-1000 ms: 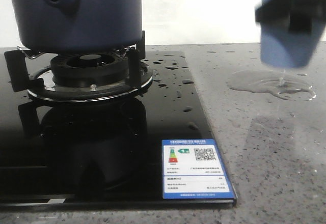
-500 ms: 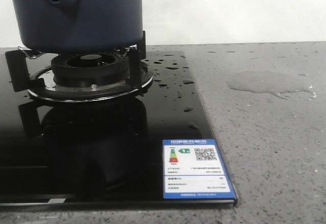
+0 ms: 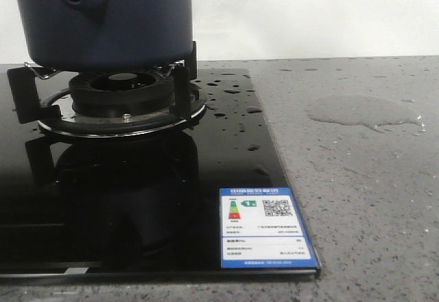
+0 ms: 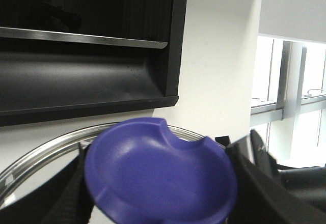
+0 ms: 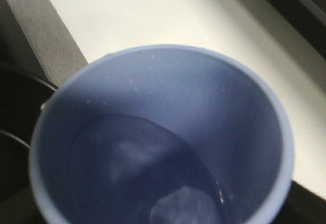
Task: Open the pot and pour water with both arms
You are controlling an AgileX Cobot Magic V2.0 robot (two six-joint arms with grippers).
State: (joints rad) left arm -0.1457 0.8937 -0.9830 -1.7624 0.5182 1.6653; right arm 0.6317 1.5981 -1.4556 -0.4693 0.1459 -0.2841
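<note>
We see 1 pot seated on the supports of 1 burner at the far left of the black glass hob, which lies on the grey bench. 1 puddle spreads on the bench right of the hob, and 1 energy label marks its near right corner. The left wrist view shows 1 lid knob between dark end effector fingers; the right shows 1 light blue cup holding water. The left end effector is holding the knob, and the right the cup
</note>
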